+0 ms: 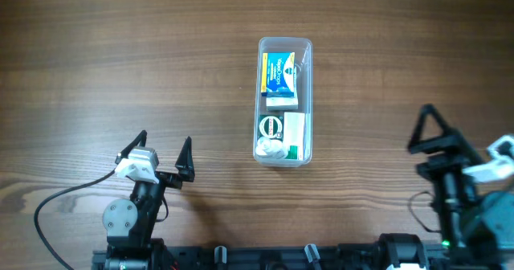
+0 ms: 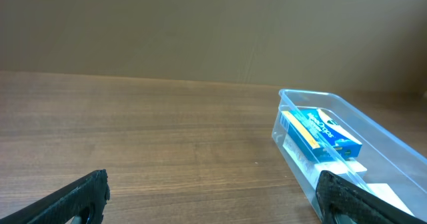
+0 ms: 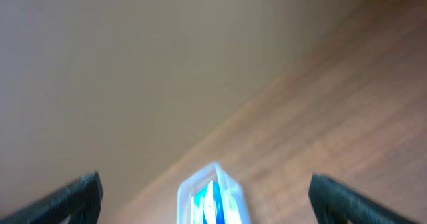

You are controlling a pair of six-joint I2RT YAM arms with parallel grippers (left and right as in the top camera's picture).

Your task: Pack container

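My right wrist view is smeared throughout: the container [image 3: 212,169] is a pale blur cut off by the bottom edge, its contents just blue and white streaks, and the right gripper [image 3: 207,196] shows only 2 dark tips at the lower corners. From the left wrist, the container's near end runs off the right and bottom edges, partly behind 1 finger [image 2: 353,197] of the left gripper [image 2: 213,203]. Overhead, I can't read the print on the boxes [image 1: 279,73], and the frame clips the right arm [image 1: 450,167].
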